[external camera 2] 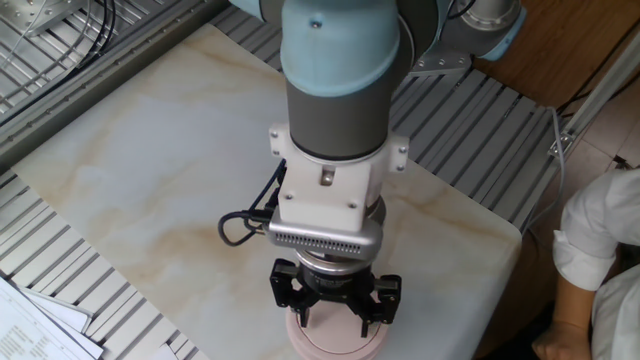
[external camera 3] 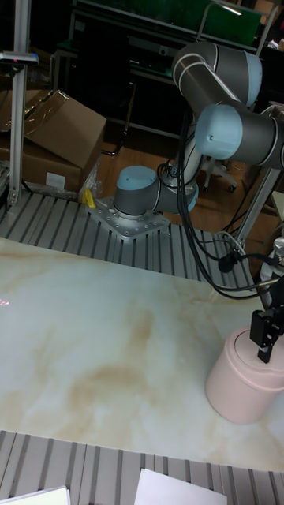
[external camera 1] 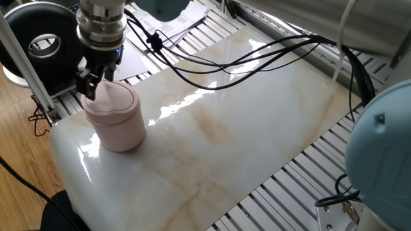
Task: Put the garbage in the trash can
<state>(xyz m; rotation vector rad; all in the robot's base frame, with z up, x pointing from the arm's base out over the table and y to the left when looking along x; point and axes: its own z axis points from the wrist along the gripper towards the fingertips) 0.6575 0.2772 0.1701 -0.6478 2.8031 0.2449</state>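
Garbage is not seen; the tool (external camera 1: 90, 85), fingers spread, hovers at the trash can (external camera 1: 116, 117) lid, where release should be centred.

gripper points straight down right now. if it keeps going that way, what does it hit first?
Most likely the lid of the pink trash can. The gripper hangs just above it, near one edge of the lid, with its fingers spread. Depth is unclear, so a finger could slip past the rim.
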